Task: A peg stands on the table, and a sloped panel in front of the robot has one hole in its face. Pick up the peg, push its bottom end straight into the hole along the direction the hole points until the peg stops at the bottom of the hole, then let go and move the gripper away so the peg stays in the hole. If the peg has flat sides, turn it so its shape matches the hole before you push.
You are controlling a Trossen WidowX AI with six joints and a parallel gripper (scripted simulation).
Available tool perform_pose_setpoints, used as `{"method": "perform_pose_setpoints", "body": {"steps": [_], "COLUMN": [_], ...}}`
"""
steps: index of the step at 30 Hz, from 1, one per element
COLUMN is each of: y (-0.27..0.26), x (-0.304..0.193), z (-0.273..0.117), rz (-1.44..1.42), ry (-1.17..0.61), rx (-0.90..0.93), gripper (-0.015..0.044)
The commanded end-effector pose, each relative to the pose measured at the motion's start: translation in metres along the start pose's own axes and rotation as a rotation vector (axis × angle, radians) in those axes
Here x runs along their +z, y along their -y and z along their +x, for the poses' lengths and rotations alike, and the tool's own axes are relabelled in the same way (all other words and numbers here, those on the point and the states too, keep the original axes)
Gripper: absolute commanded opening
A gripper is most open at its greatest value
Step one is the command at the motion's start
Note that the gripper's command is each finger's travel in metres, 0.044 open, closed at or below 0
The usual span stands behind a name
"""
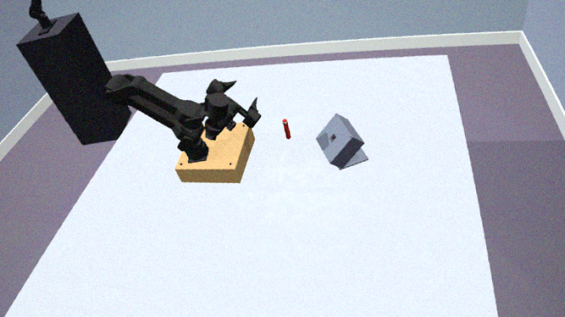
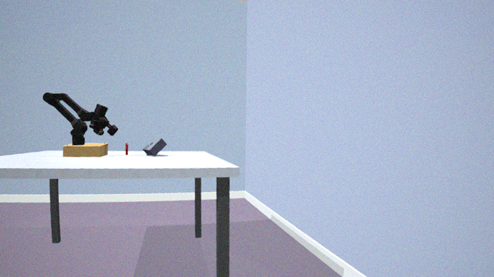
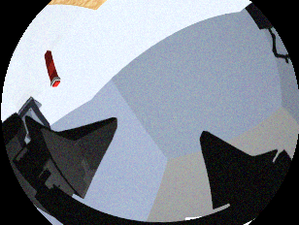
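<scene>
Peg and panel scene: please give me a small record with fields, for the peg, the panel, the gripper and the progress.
peg: red peg, upright on the white table, between the wooden base and the panel
panel: grey sloped panel, one small hole in its face, nothing in it
gripper: gripper open, holds nothing, raised above the base, apart from the peg
progress: peg not yet picked up

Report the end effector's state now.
End effector: open, holding nothing; the peg stands apart on the table.
</scene>
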State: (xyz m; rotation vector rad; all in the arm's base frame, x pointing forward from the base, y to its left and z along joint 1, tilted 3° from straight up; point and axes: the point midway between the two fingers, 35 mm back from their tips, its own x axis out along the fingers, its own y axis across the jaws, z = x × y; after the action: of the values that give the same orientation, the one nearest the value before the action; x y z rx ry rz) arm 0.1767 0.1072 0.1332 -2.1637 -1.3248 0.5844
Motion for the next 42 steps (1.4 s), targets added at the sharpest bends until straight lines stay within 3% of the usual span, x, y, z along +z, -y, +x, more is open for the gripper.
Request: {"method": "perform_pose_setpoints", "body": {"steps": [1, 42], "y": [0.0, -0.071], "x": [0.0, -0.035], "z": [0.0, 0.04], "rz": [0.003, 0.631], "ry": [0.0, 0.203], "rx": [0.002, 0.511], "gripper": [0.0426, 0.044]}}
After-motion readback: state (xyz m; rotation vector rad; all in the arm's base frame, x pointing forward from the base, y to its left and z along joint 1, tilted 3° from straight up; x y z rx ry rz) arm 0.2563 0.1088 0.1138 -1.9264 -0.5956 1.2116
